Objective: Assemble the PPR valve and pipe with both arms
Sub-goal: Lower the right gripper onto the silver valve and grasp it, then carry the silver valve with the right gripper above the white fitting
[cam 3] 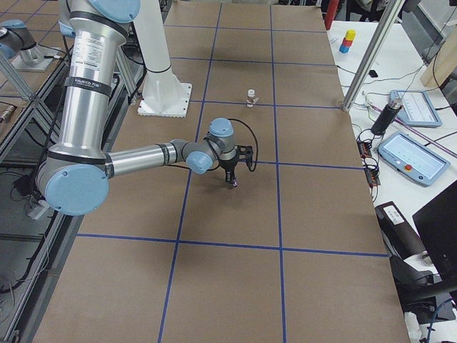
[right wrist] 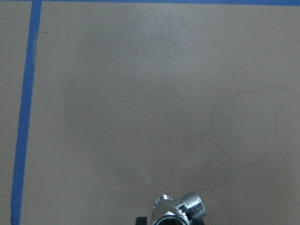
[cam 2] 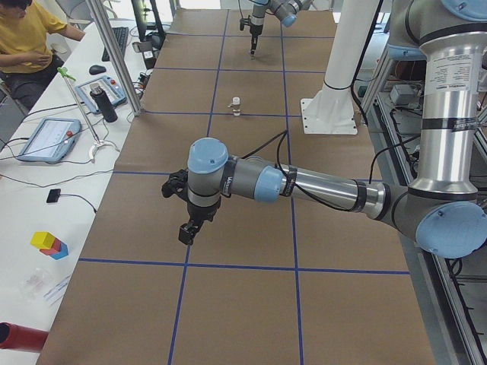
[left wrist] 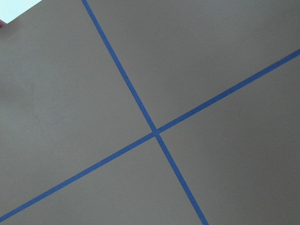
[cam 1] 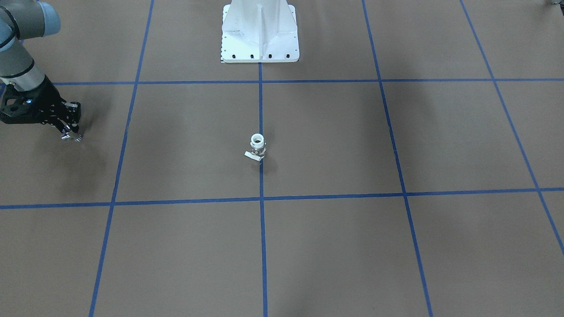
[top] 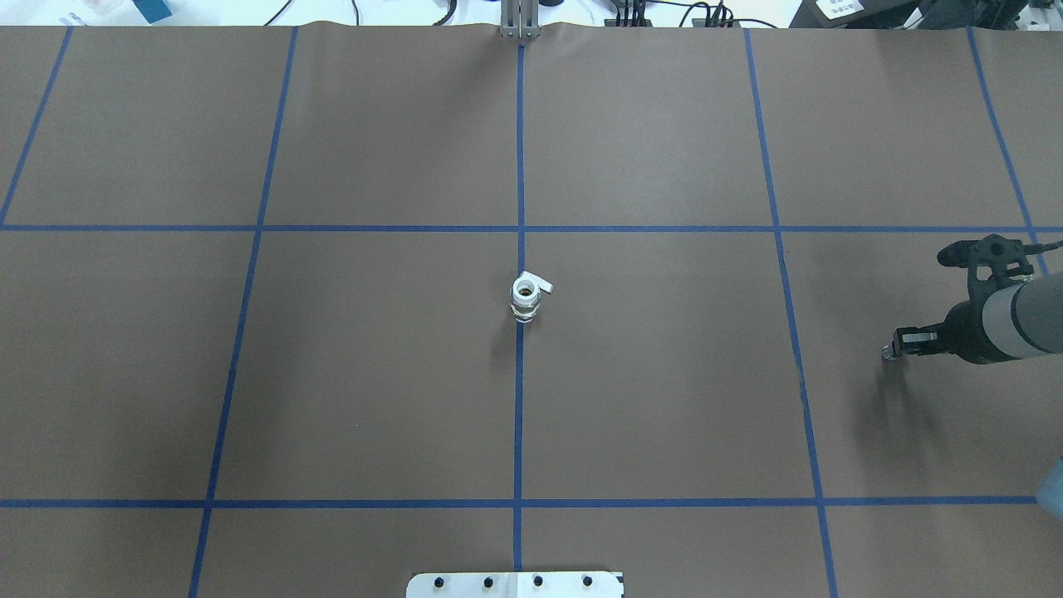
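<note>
PPR valve (cam 1: pixel 257 147), a small stubby fitting with a white plastic ring end, silvery metal body and flat pale lever tab. Front-facing view: it stands upright mid brown paper-covered counter (cam 1: pixel 352 141), on a blue tape line (cam 1: pixel 261 110). Long axis vertical, ring opening up, tab toward 8 o'clock. Black two-finger right gripper (cam 1: pixel 70 134) is well apart at 9 o'clock, closing around the tiny shiny chrome T-shaped pipe (cam 1: pixel 69 138).

Overhead: valve central, tab toward 1 o'clock, right gripper at its 3 o'clock.

Exterior left: black left gripper (cam 2: pixel 186 232) hangs over the counter, well apart from the valve; can't tell if its jaws are apart or together.

Exterior right: valve upright, at 12 o'clock beyond the right gripper.

Left wrist: only counter and crossing tape.

Right wrist: pipe at 6 o'clock edge, threaded stub toward 2 o'clock.

Judgement: the valve is rigid, light and probably tippy on its narrow base, and the metal is likely slick. Take hold across the silvery body under the ring, clear of the tab.
</note>
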Tool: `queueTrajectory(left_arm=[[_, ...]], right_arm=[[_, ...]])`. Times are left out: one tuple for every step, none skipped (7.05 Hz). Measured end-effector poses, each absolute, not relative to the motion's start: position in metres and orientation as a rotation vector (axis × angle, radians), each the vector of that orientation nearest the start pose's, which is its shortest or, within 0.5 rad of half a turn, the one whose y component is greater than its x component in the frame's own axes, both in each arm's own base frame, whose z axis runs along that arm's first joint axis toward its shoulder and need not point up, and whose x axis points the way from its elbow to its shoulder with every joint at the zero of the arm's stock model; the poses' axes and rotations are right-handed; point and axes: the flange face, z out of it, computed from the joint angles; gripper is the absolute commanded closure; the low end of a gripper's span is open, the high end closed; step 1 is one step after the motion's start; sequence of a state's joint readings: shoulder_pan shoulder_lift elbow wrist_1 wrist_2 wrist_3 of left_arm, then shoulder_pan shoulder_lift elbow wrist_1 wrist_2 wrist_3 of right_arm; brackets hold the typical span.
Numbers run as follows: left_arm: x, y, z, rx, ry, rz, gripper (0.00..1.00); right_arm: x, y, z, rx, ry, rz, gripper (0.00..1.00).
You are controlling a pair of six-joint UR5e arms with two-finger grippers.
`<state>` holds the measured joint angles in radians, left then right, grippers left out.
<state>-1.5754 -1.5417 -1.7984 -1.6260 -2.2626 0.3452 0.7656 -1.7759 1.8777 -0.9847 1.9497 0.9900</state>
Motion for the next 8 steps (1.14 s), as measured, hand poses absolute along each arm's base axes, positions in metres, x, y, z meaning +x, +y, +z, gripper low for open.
queueTrajectory(left_arm=[[-0.072,-0.488,0.560,0.361,0.640,0.412,0.00],[-0.072,-0.488,0.561,0.358,0.641,0.411,0.00],[-0.072,-0.488,0.566,0.345,0.644,0.401,0.00],[-0.071,-0.488,0.578,0.311,0.653,0.367,0.00],[-0.071,-0.484,0.599,0.254,0.667,0.308,0.00],[-0.071,-0.476,0.619,0.188,0.685,0.226,0.00],[-0.069,-0.467,0.629,0.137,0.718,0.147,0.00],[-0.067,-0.457,0.636,0.101,0.756,0.102,0.00]], right_arm=[[-0.250,-0.374,0.545,0.141,-0.759,0.044,1.00],[-0.251,-0.375,0.542,0.144,-0.765,0.043,1.00],[-0.251,-0.376,0.537,0.149,-0.774,0.041,1.00],[-0.251,-0.379,0.528,0.152,-0.790,0.040,1.00],[-0.247,-0.385,0.517,0.149,-0.816,0.046,1.00],[-0.245,-0.401,0.495,0.143,-0.840,0.061,1.00],[-0.251,-0.418,0.463,0.133,-0.850,0.073,1.00],[-0.261,-0.435,0.423,0.121,-0.847,0.081,1.00]])
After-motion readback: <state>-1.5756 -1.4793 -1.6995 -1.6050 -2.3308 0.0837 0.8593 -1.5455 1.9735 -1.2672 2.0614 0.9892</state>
